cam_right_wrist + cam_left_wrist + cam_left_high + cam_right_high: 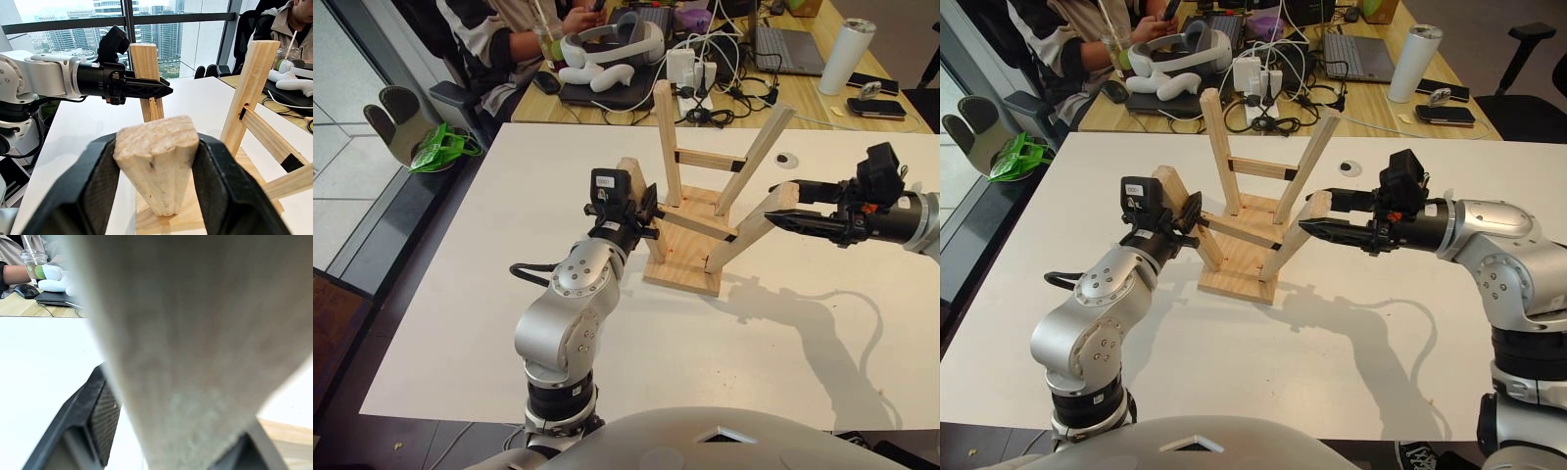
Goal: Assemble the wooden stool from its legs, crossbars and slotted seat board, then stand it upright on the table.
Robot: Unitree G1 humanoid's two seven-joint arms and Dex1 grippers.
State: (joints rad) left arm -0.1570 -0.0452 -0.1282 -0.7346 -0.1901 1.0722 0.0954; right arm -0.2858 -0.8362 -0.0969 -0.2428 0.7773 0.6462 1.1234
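The stool [690,225] stands upside down a little past the middle of the white table [509,255], toward 12 o'clock. Its seat board [677,277] lies flat on the surface and four legs [668,137] point up, joined by crossbars [710,160].

The left gripper [649,211] is at 9 o'clock of the stool, with its fingers closed around the near-left leg [628,172] a little below the top end. In the left wrist view this leg passes very close between the dark pads [105,416]. The right gripper [788,204] comes in from 3 o'clock and clamps the top end of the near-right leg [749,235], which leans outward. In the right wrist view its pads press on both sides of the wood.

A small dark round thing [788,159] lies on the table at 2 o'clock of the stool, apart from it.

Behind the table, at 12 o'clock, is a wooden desk [822,93] with a white headset [612,44], a laptop [788,47], cables [724,93] and, at 1 o'clock, a white tumbler [847,54]. A green bag [440,147] is on a chair at 10 o'clock. The right wrist view shows large windows [58,44] with city towers behind
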